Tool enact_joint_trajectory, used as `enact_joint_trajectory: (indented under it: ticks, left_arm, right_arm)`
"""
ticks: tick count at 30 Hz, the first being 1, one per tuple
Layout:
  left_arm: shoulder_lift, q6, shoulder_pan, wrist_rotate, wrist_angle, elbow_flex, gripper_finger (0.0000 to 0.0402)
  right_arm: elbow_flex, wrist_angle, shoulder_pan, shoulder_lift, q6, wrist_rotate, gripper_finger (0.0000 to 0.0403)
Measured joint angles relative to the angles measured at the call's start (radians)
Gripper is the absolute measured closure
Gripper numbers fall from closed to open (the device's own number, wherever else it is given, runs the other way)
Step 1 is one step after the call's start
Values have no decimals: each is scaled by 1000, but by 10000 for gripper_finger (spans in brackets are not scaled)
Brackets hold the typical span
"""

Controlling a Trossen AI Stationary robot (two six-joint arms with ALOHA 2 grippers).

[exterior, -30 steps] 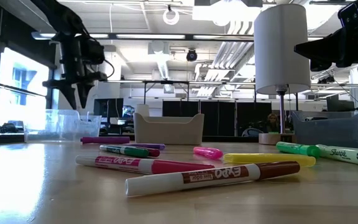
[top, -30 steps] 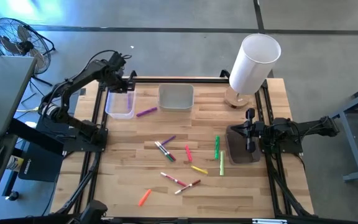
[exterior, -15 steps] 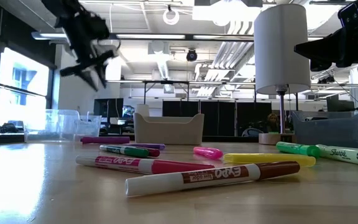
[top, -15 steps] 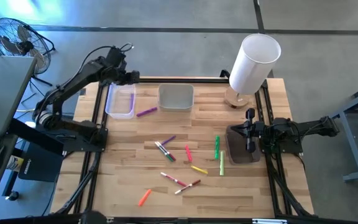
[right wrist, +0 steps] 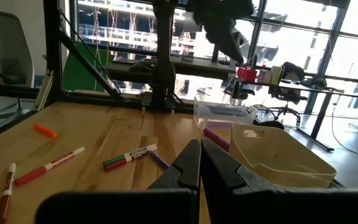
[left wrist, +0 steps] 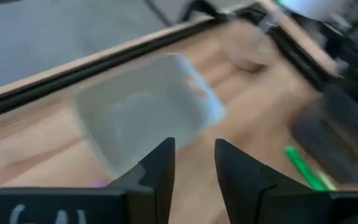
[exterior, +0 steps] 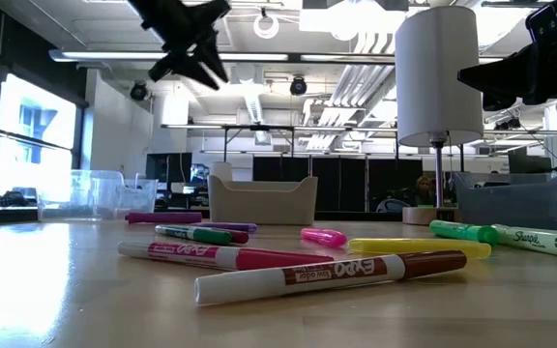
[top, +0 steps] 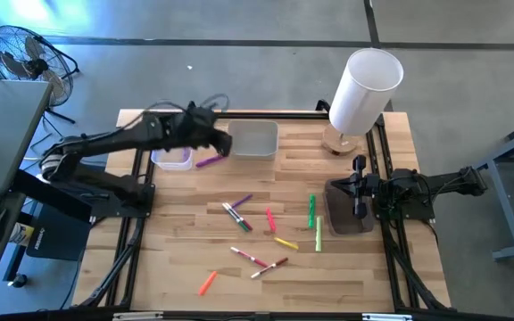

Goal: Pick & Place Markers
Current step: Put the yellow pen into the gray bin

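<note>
The left gripper [top: 224,143] hangs in the air between the clear tub [top: 171,153] and the grey bin [top: 253,139]. Its jaws are a little apart and hold nothing. The left wrist view is blurry. The markers [top: 257,223] lie spread on the table [top: 364,276]. The right gripper [top: 358,187] rests at the right edge, jaws pressed together.

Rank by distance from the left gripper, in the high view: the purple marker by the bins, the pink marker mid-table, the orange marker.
Left gripper over the bins.
1. Purple marker, just beneath it.
2. Pink marker, mid-table.
3. Orange marker, front edge.
</note>
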State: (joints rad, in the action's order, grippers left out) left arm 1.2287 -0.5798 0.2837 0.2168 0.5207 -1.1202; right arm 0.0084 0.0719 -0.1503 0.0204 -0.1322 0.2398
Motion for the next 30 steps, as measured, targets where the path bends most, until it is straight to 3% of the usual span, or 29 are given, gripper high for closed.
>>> enact_joint_trajectory:
  ticks: [9,14,23,30]
  left_arm:
    - [80,241,-213,0,-75,0,348]
    - [131,259,-277,-3,-69,0,394]
    - [152,269,-360,-1,-124,0,400]
    - [144,362,-363,4,-129,13,401]
  right_arm:
    - [0,0,0,0,0,0,402]
    - [0,0,0,0,0,0,402]
    - [0,0,0,0,5,0,402]
    - [7,7,-3,1,133,43,403]
